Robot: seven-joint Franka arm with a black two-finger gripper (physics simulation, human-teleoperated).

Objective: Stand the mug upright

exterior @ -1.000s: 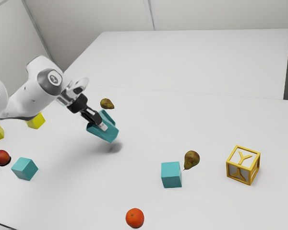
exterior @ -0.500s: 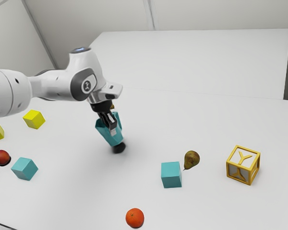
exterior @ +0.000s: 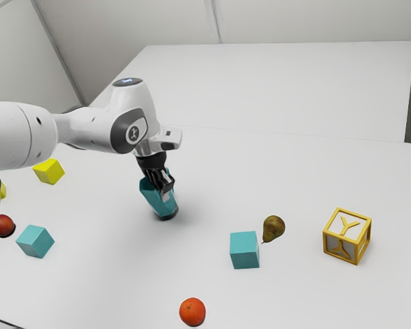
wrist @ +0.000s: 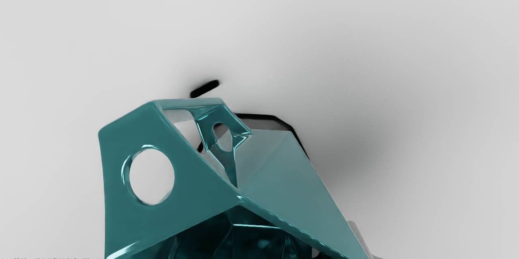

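In the exterior view my gripper [exterior: 166,190] points down, shut on the wall of the teal mug [exterior: 157,200]. The mug is slightly tilted, its opening toward the hand and its base low, close over the table [exterior: 212,274] by a dark shadow; whether the base touches cannot be told. In the wrist view the mug [wrist: 275,165] shows its faceted side, the handle with round holes, and part of its dark inside. Part of my gripper [wrist: 316,253] shows by the mug's rim, mostly hidden by it.
Toward the exterior view's right are a teal cube [exterior: 244,249], a pear [exterior: 273,227] and a yellow-framed letter block [exterior: 346,236]. An orange [exterior: 192,312] lies nearer the camera. At the exterior view's left are another teal cube [exterior: 35,241], a yellow cube [exterior: 48,171] and red fruit [exterior: 3,225].
My hand has swung from slanted to pointing down, moving a little toward the exterior view's right and lower. The mug turned with it, from strongly tipped to nearly upright, its base nearer its shadow.
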